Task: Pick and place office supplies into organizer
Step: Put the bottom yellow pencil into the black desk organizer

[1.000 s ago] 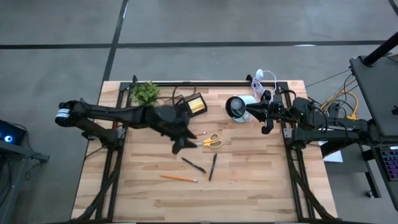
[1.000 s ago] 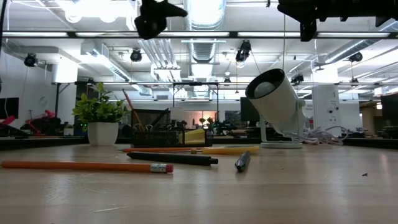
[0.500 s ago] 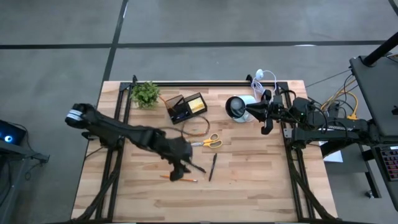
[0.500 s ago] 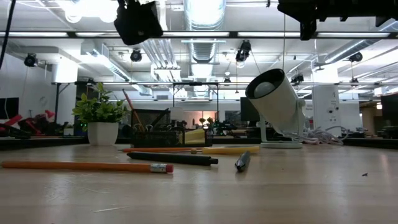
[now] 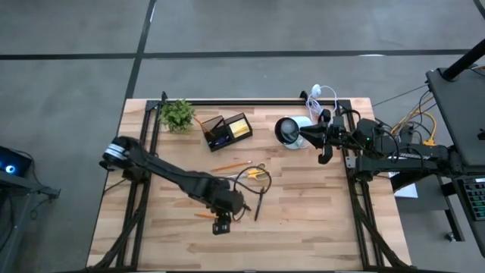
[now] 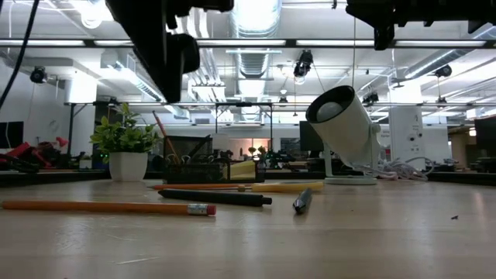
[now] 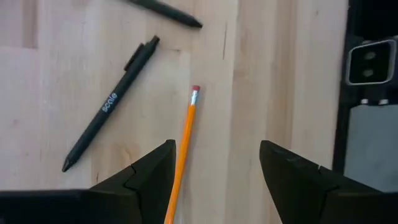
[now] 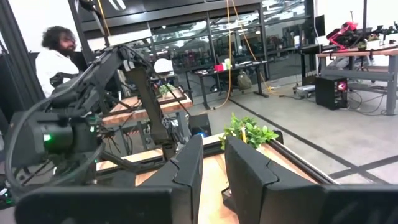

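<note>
Low over the light wooden plank table (image 5: 318, 220), toward its front edge: left gripper (image 7: 214, 180), jaws about half open, nothing held. Straddles the near part of a thin orange pencil with a red eraser tip (image 7: 185, 146); fingers (image 7: 149, 177) clear of it on both sides.

Just beside that pencil: dark pen with a clip (image 7: 109, 106), white lettering "scale" on the barrel. Second dark pen (image 7: 165, 9) a bit further out, only partly in frame. Another thin orange pencil (image 5: 231, 164) and scissors with yellow-orange handles (image 5: 254, 173) lying nearer the table's middle, partly under the arm's looped cable.

Toward the back edge: small black divided desk organizer (image 5: 206, 133), set at an angle. Holds a yellow sticky-note block (image 5: 239, 127) in one compartment, dark bits in the one beside it, hard to tell which; one orange stick leaning out at the plant end. Small green plant in a white pot (image 5: 176, 114) just beside it.

Back right: white round cup-shaped unit with a dark inside (image 5: 286, 130), tilted on a stand, white coiled cable (image 5: 322, 95) behind it. Right gripper (image 8: 213, 165) parked up high by that unit, fingers almost together with a slim gap, empty.

Black metal frame around the table, grey concrete floor (image 5: 76, 76) beyond. Open lab room: exposed ducts, strip lights, more benches. Person in a white top (image 8: 56, 59) seated off behind the left arm.
</note>
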You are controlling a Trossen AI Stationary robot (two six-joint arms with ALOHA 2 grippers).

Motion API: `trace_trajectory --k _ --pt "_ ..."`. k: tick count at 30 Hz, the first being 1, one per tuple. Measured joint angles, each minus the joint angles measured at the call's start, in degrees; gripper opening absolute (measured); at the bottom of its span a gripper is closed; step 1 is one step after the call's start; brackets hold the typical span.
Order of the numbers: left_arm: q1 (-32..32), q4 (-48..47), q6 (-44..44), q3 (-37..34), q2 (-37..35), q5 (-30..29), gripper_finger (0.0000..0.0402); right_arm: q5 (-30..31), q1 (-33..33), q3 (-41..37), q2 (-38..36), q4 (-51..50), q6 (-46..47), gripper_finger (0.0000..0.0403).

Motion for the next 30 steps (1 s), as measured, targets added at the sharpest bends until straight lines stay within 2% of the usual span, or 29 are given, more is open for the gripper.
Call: trace_trajectory --k 13,30 --pt "-1.6 -6.0 0.0 -0.7 5.2 -0.4 0.0216 0.0 0.0 0.0 0.0 -0.2 0.0 0.0059" --pt "-2.1 -4.8 0.5 -1.4 9.5 -0.3 0.0216 0.0 0.0 0.0 0.0 -0.2 0.0 0.0059"
